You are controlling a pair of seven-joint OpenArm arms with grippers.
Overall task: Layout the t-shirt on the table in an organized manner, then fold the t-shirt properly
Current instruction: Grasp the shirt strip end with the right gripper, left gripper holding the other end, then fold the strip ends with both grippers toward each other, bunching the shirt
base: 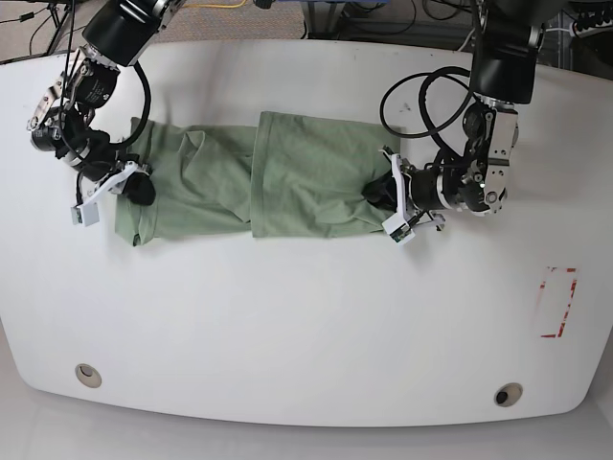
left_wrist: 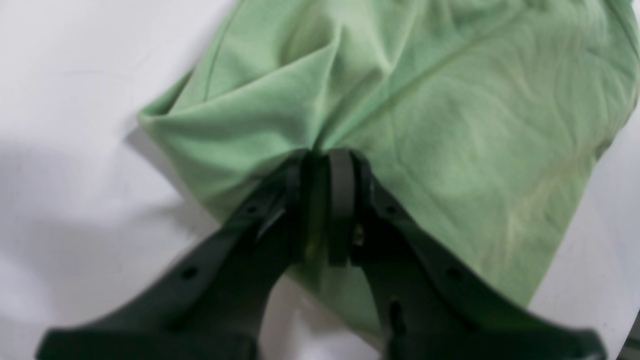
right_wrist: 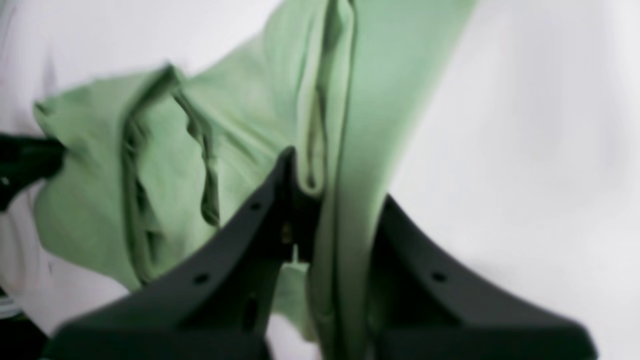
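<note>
The sage-green t-shirt lies stretched sideways across the far half of the white table, folded into a long band with wrinkles. At the band's right end in the base view, my left gripper pinches the cloth. The left wrist view shows this gripper shut on a bunched fold of the t-shirt. My right gripper is at the band's left end. In the right wrist view the right gripper is closed over a hanging pleat of the t-shirt.
A red-outlined rectangle marks the table at the right. Two round grommet holes sit near the front edge. Black cables loop above the left arm, and more wires lie beyond the table's far edge.
</note>
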